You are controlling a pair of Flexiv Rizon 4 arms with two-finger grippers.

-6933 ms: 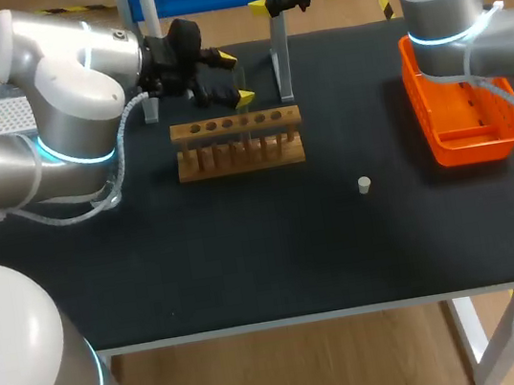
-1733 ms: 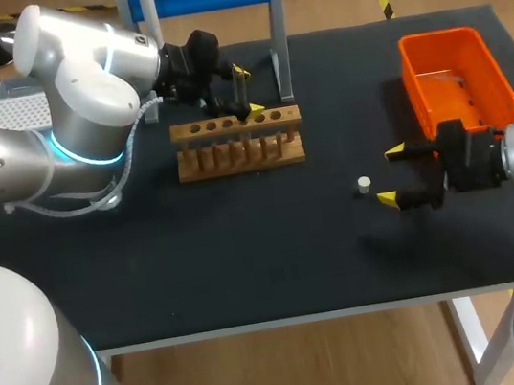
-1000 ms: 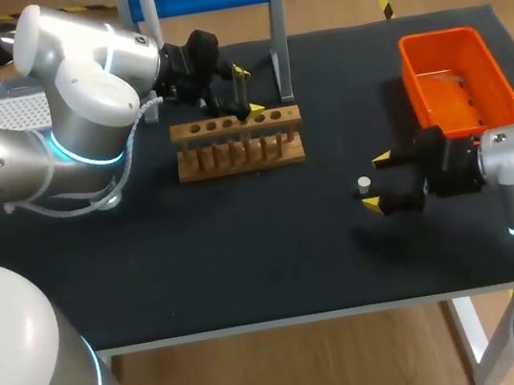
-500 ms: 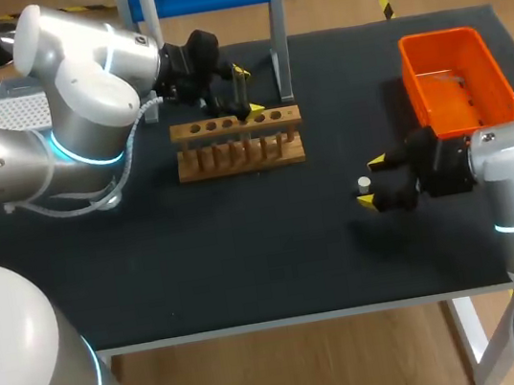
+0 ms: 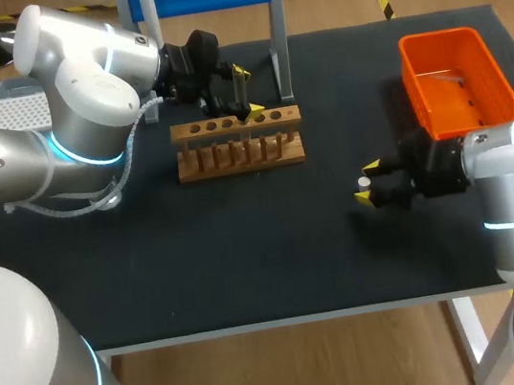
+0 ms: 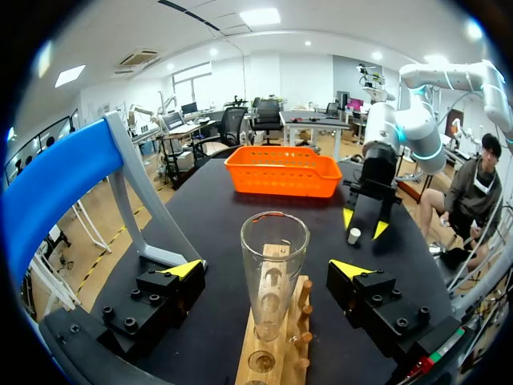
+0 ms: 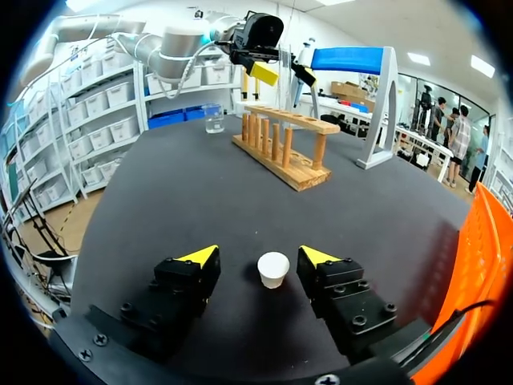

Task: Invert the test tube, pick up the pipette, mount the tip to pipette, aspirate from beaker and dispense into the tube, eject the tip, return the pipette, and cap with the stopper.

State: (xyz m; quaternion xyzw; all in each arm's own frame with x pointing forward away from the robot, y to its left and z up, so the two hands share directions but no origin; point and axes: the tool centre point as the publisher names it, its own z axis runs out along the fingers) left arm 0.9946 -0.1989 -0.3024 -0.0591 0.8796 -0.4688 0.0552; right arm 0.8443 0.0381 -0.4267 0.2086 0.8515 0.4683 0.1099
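Right gripper (image 5: 366, 183) slid left, spread fingers now flanking small white cylindrical stopper (image 7: 273, 269); upper-middle, left gripper (image 5: 246, 89) gapes around clear glass test tube (image 6: 275, 241), not touching.

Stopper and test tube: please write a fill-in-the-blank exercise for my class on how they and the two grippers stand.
The white stopper lies between the ____ fingers of the right gripper. The test tube stands ____ in the wooden rack. The fingers of the left gripper flank the tube without ____ it.
Missing words: open, upright, touching.
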